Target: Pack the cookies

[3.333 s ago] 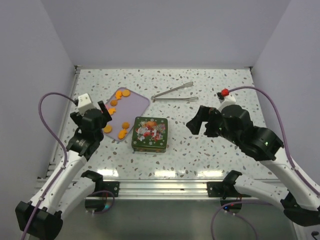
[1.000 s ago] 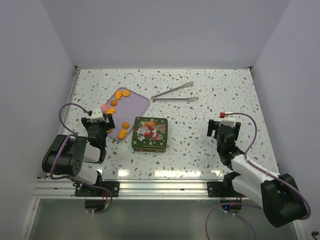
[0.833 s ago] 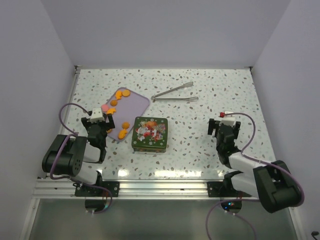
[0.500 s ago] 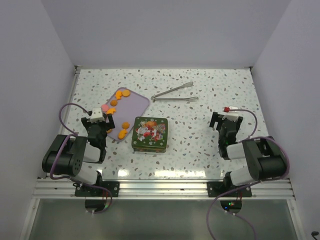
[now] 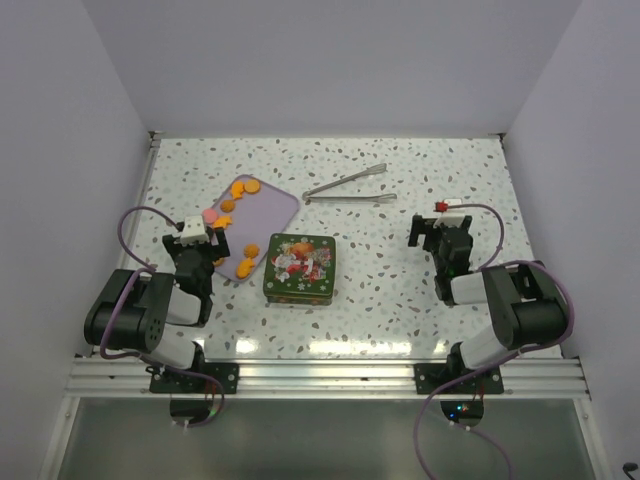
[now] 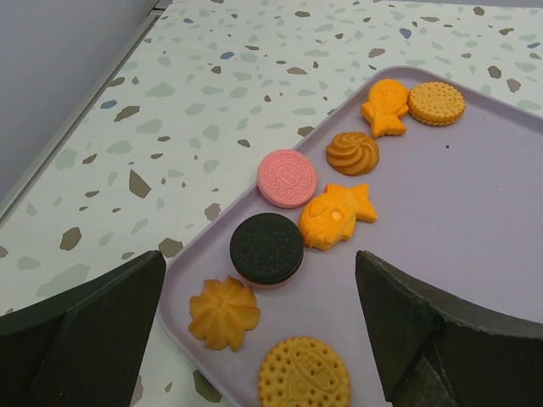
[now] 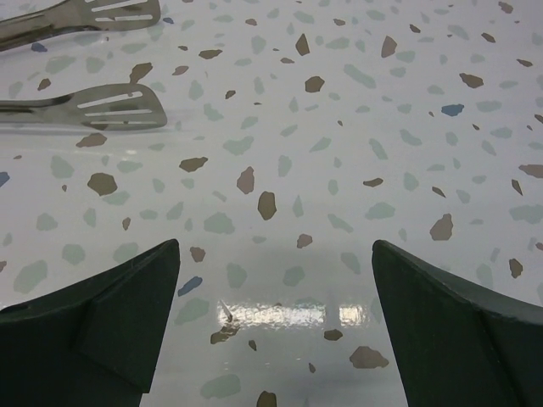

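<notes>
Drawn back toward the near edge of the speckled terrazzo worktop [image 5: 400, 290], the left gripper [image 6: 254, 335] hangs jaws wide apart over round, swirled and fish-shaped cookies [image 6: 338, 214] lining the left rim of the lilac tray [image 6: 475, 212], the right gripper [image 7: 276, 318] likewise agape above bare glossy surface before slotted steel tongs [image 7: 110, 106].

Orange cookies [image 6: 339, 216], lilac tray [image 6: 475, 220], speckled table [image 7: 322, 127]
</notes>
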You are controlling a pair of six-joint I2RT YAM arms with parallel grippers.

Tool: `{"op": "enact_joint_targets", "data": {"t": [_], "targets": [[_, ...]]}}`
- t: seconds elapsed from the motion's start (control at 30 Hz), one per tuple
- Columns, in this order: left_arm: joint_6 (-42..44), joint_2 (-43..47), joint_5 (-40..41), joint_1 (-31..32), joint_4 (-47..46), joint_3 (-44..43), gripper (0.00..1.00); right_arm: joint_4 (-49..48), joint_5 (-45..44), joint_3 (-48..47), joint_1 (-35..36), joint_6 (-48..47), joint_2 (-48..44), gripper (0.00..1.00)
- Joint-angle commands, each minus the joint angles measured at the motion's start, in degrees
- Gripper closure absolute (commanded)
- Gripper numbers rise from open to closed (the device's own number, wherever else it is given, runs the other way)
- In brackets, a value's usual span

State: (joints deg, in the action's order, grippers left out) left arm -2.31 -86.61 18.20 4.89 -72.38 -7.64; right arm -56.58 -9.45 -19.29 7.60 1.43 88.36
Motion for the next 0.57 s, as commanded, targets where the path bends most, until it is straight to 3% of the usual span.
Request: {"op": "enact_joint_targets", "data": {"t": [0.0,0.53], "targets": [[0.9,0.0,0.1,-0.4,-7.3,-1.0,0.0,-0.6,1.2,-0.8,0.0,-1.1,-0.5,0.01],[0.9,0.1,0.1,-0.4,-7.2,-1.0,0.0,-0.3,1.1,-1.0,-0.1,-1.1,-0.6,0.01]]}}
